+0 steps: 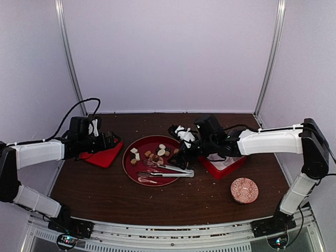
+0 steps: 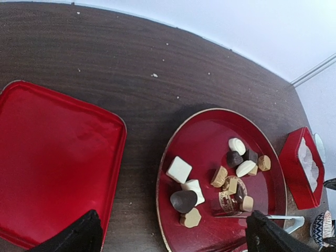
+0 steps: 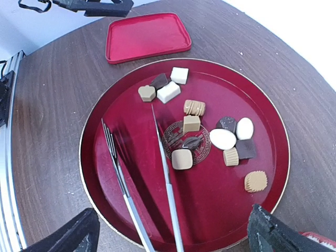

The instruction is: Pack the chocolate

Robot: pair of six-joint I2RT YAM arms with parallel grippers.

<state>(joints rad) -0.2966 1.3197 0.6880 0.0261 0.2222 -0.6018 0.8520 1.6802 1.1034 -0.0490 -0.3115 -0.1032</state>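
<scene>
Fourteen or so pieces of the chocolate [image 3: 222, 139] lie loose on a glossy round red tray [image 3: 220, 210] at the middle of the dark wood-grain table, none yet packed. They are cubes, ovals, a heart and ribbed rounds in dark brown, tan and cream-white. A pair of slim metal tongs [image 3: 166, 178] rests on the same tray, its two thin arms spread and pointing toward the sweets. The right gripper [image 3: 173, 220] hovers directly above the tongs, jaws spread wide and holding nothing. The left gripper [image 2: 172, 226], equally wide and empty, hangs over the near edge of a flat square red lid [image 2: 52, 157] with rounded corners. To the right of the tray sits a red box [image 2: 294, 168] lined with crinkled white paper cups [image 2: 308, 163], and a small patterned dish [image 1: 244, 190] stands nearer the arm bases. The work appears to stand at taking up the tool: the right arm would need to drop and close squarely across both tong arms, which are thin, smooth and likely to slide.
</scene>
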